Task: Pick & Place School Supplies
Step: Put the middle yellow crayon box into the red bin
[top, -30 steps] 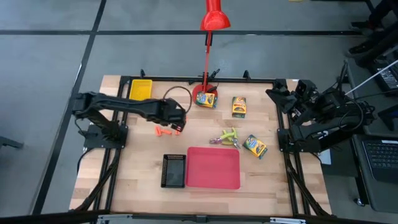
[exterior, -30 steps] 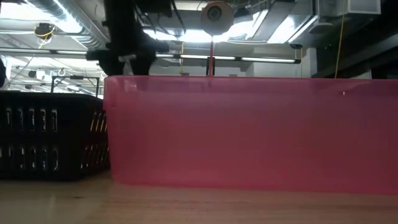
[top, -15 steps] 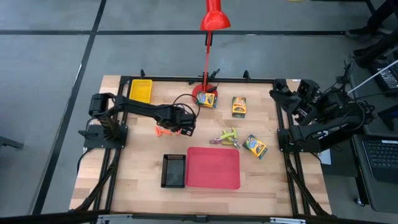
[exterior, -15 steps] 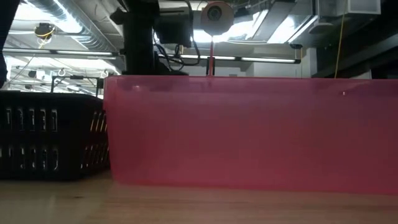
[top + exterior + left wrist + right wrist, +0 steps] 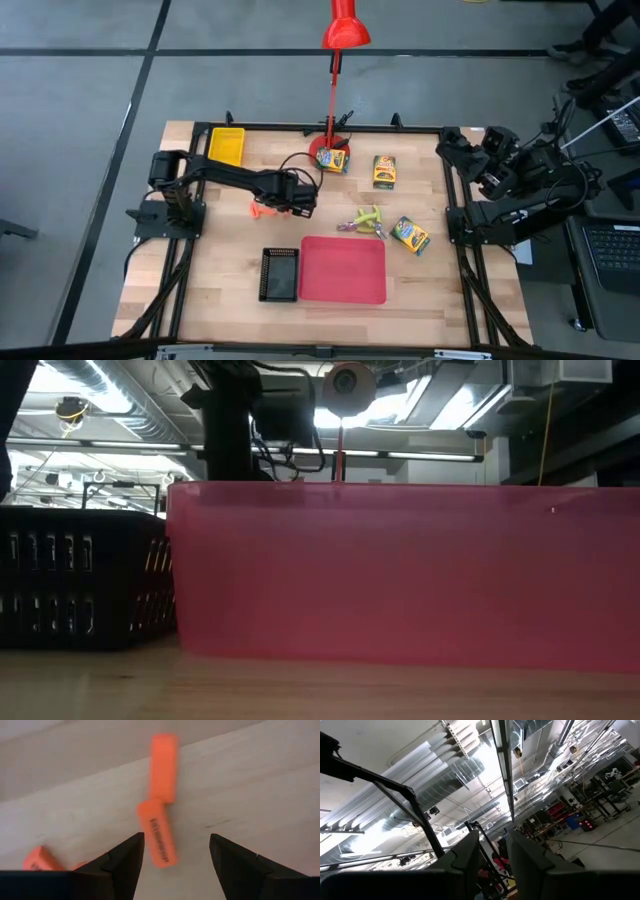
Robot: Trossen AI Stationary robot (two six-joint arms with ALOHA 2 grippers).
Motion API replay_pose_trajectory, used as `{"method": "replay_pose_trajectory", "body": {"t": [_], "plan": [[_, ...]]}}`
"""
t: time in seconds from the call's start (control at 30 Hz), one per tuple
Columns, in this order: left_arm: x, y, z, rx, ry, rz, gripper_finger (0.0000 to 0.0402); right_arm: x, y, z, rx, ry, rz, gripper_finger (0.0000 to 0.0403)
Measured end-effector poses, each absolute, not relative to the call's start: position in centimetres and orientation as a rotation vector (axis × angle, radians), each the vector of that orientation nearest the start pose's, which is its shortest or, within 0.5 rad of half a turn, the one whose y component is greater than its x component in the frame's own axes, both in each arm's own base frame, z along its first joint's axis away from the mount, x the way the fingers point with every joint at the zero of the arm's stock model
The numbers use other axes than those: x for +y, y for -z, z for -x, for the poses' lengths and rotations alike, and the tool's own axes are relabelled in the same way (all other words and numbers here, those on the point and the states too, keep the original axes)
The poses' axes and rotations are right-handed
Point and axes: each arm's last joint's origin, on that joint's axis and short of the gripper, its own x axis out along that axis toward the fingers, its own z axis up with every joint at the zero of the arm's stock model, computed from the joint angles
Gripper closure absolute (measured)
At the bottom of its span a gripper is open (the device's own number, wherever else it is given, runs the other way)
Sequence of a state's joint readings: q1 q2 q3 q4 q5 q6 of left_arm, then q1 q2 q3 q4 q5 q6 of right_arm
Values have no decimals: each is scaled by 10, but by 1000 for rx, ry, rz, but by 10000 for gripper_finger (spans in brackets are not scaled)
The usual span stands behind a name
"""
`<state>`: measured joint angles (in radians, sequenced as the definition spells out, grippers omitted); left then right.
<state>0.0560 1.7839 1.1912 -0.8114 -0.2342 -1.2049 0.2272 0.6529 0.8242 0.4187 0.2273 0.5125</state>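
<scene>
Three yellow-green crayon boxes are laid out on the wooden table (image 5: pixel 220 290): the first crayon box (image 5: pixel 332 160) lies against the base of the red desk lamp (image 5: pixel 335 80), the second crayon box (image 5: pixel 384 171) lies just beside it toward the right arm's side, and the third crayon box (image 5: pixel 410 235) lies tilted near the red tray (image 5: pixel 343 270). The printed faces are yellow and green with small dark markings. A scissors-like tool (image 5: pixel 365 221) in yellow-green and pink rests between the second and third boxes. Short orange sticks (image 5: pixel 262 210) lie left of the table's centre; a stick (image 5: pixel 158 839) with dark printed lettering is seen in the left wrist view end to end with another stick (image 5: pixel 164 767).

The left gripper (image 5: pixel 300 197) is positioned low over the orange sticks with its fingers (image 5: pixel 120 865) spread wide and nothing grasped; the lettered stick lies in the gap between them. The right gripper (image 5: pixel 492 851) is held at the table's far right edge, pointed up toward the ceiling, its fingers partly parted and empty.

Stick lettering is resolved only in the left wrist view; in the high view the sticks appear as a small orange cluster, so their count cannot be confirmed. In the low view the supplies are hidden behind the red tray and the black tray (image 5: pixel 85 585), and only the left arm's upper part is visible. A yellow tray (image 5: pixel 226 146) is shown only in the high view.
</scene>
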Motion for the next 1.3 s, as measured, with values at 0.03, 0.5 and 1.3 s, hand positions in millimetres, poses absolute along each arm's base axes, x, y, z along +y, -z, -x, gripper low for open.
{"method": "replay_pose_trajectory", "body": {"t": [0.03, 0.5, 1.3], "plan": [[23, -185, -330, 1038, -975, 834, 182, 21, -418, -119, -564, -159, -628, 298], [27, -279, -330, 423, -800, 695, 190, 18, -353, -136, 13, 244, -919, 298], [65, -281, -282, 523, -889, 871, 201, -8, -277, -193, 331, 427, -1229, 298]]}}
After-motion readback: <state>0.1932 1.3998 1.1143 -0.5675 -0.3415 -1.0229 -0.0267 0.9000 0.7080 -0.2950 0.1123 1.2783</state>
